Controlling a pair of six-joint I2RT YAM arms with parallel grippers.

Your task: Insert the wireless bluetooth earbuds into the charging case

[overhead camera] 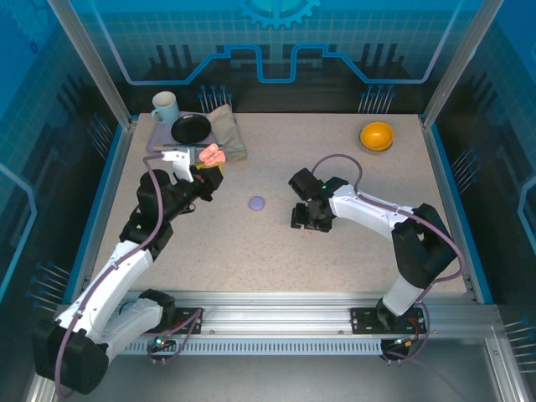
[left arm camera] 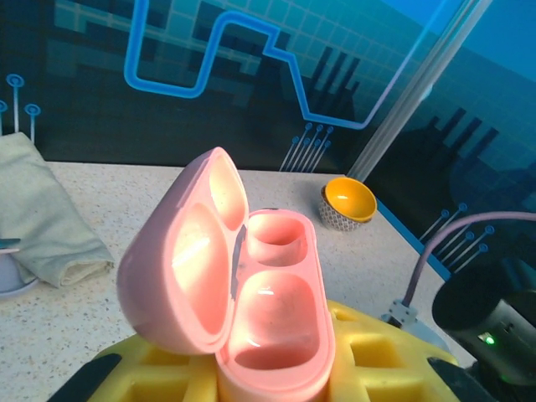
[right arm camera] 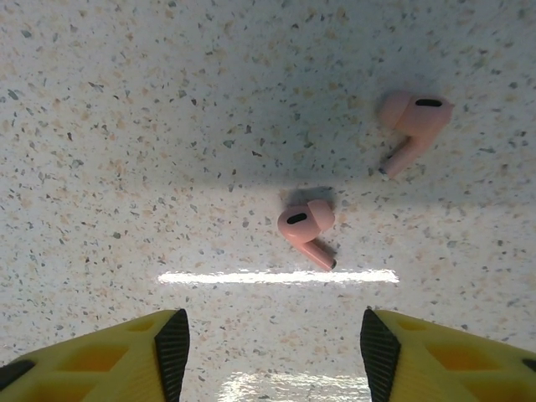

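At the far left of the worktop [overhead camera: 251, 251] a pale mug [overhead camera: 165, 106] stands beside a black dish [overhead camera: 191, 128] set against a folded cloth [overhead camera: 228, 134]; the dish looks bare, and what the mug holds cannot be told. Just nearer, the left tool [overhead camera: 208, 170] is clamped on the base of the pink charging case [left arm camera: 243, 301], held up off the worktop with its lid [left arm camera: 180, 260] hinged open to the left; both wells [left arm camera: 276, 322] are empty. The lid stands only part-way back, so I judge it could crowd a bud coming in from that side, and a hard push could shift the case in the yellow fingers [left arm camera: 368, 335]. Toward the middle lies a small pale purple rounded piece [overhead camera: 256, 203], too small to name. Right of it the right tool [right arm camera: 272, 356] hovers low with its jaws apart and nothing between them; below it lie a nearer salmon-pink earbud [right arm camera: 306, 230], just ahead of the gap, and a farther salmon-pink earbud [right arm camera: 412, 121] off to the right, the two apart. Each is tiny and smooth next to the broad pads, so a pinch may squirt it away, roll it, or nudge its neighbour; gripped at a bad angle, it likely won't seat stem-first in its well. At the far right the orange bowl [overhead camera: 377, 135] looks empty
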